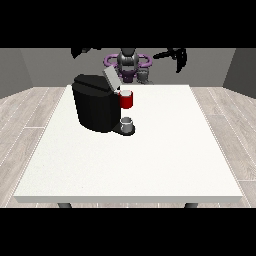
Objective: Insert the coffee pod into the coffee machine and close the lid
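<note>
The coffee pod (127,93) sits at the coffee machine (96,103) with its lid (111,77) raised, well below both raised hands; finger positions can't be told.

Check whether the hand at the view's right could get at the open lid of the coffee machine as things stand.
Probably yes. The hand at the view's right hangs raised above the table's far edge, and nothing stands between it and the lid, which tilts up on the coffee machine.

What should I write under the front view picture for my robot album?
Black coffee machine on white table, lid open, grey cup below; robot's hands raised behind.
</note>
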Action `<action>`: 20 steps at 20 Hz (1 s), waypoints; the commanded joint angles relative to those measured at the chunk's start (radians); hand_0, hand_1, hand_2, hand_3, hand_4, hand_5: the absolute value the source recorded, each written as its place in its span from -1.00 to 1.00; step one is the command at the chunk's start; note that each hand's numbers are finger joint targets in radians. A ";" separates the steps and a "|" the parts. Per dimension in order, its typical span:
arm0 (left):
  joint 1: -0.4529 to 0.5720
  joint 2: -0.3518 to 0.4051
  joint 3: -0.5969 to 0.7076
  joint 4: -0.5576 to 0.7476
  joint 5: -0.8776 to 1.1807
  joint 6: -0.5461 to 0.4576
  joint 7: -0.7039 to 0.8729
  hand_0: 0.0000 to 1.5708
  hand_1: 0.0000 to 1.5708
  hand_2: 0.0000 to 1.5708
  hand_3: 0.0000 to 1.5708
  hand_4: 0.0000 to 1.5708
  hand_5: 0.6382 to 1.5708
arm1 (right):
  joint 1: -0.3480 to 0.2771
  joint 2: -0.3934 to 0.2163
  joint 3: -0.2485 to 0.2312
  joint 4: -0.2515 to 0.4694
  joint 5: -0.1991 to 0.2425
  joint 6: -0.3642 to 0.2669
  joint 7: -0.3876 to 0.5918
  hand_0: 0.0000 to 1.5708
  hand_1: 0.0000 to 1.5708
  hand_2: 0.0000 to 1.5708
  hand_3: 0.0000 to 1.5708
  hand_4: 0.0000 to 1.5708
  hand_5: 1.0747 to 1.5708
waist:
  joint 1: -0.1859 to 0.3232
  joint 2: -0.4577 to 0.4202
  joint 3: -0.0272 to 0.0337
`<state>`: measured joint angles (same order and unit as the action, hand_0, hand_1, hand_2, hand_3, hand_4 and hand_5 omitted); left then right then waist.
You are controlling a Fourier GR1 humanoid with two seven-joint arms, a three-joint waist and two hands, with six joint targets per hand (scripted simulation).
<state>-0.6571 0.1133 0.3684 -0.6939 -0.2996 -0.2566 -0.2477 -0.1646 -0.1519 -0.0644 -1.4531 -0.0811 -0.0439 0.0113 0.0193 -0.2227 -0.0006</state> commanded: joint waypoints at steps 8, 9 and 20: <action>0.138 -0.069 -0.011 -0.146 0.136 -0.068 0.043 -1.00 -1.00 -1.00 -1.00 -0.97 1.00 | -0.071 -0.071 0.021 -0.001 0.011 0.106 0.035 -1.00 -1.00 -1.00 -1.00 -0.70 1.00 | 0.104 0.014 0.0008; 0.180 -0.111 -0.057 -0.175 0.131 -0.061 0.035 -1.00 -1.00 -1.00 -1.00 -1.00 1.00 | -0.094 -0.036 0.021 0.034 0.046 0.039 0.037 -1.00 -1.00 -1.00 -1.00 -0.70 1.00 | 0.149 0.004 0.0009; 0.320 -0.072 -0.097 -0.453 0.258 -0.095 0.156 -1.00 -1.00 -1.00 -1.00 -1.00 1.00 | -0.160 -0.014 0.001 0.124 0.018 0.095 0.010 -1.00 -1.00 -1.00 -1.00 -1.00 1.00 | 0.137 0.093 0.0008</action>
<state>-0.4066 0.0228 0.2688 -1.0701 -0.0919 -0.3212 -0.1443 -0.3186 -0.1726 -0.0604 -1.3487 -0.0547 0.0367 0.0066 0.1641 -0.1317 0.0003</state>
